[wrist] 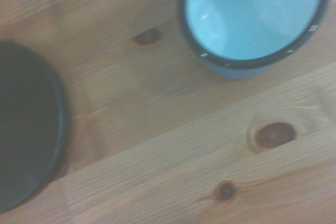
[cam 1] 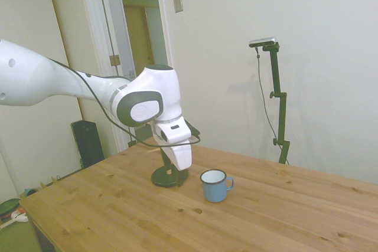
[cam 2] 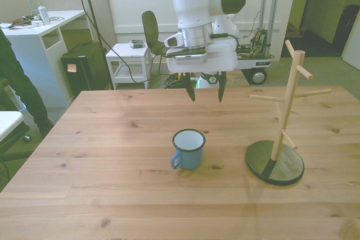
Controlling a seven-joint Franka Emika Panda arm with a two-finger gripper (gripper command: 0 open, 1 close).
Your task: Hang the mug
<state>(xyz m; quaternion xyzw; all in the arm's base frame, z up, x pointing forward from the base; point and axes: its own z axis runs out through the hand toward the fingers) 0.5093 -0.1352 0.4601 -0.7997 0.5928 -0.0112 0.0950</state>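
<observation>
The light-blue enamel mug (cam 2: 188,149) stands upright near the middle of the wooden table, white inside with a dark rim, its handle toward the front view's left. It also shows in the side view as the mug (cam 1: 215,185) and from above in the wrist view as the mug (wrist: 252,19). My gripper (cam 2: 205,91) hangs open and empty above the table, behind the mug and apart from it, fingers pointing down. The wooden peg rack (cam 2: 285,111) stands on its dark round base (cam 2: 274,164) at the front view's right. In the side view my arm hides most of the rack.
A person (cam 2: 17,91) stands at the front view's left edge, beside the table. The rack's dark base (wrist: 26,129) shows in the wrist view next to bare wood. Behind the table are a chair (cam 2: 154,35), a small white stand and a white desk.
</observation>
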